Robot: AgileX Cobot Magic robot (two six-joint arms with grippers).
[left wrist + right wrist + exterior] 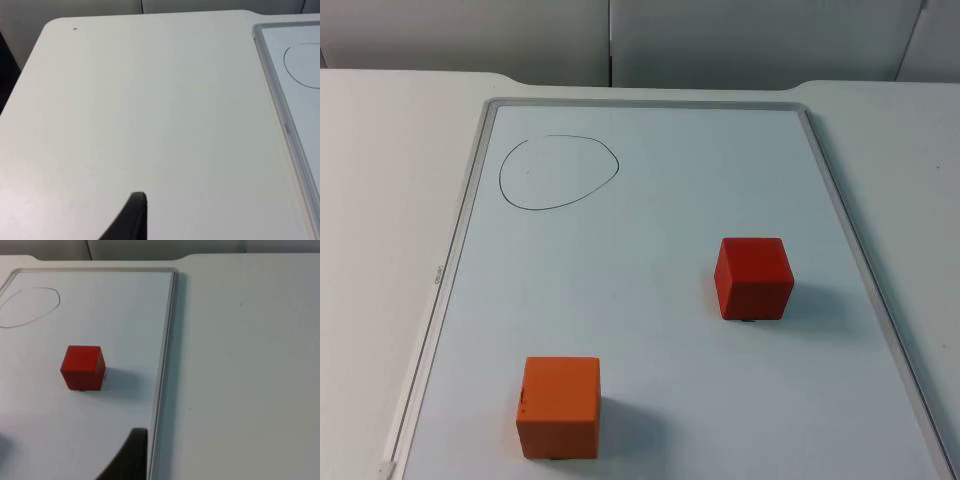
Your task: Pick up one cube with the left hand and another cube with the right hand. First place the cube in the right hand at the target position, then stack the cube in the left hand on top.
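White table top [380,200] carried a whiteboard [650,150] with a grey frame. On the whiteboard, a hand-drawn black outline [558,172] sat in the upper left of the top view. A red cube [752,277] rested flat on the board, right of centre. An orange cube [558,406] rested flat near the lower left of the top view, well apart from the red cube. Both cubes stood clear of the outline.

One black fingertip of the left gripper [131,220] hung above bare table, beside the whiteboard's frame. Whether it was apart or together could not be told.

One black fingertip of the right gripper [131,456] hung above the board's frame, near the red cube without touching it. Its state could not be told either.
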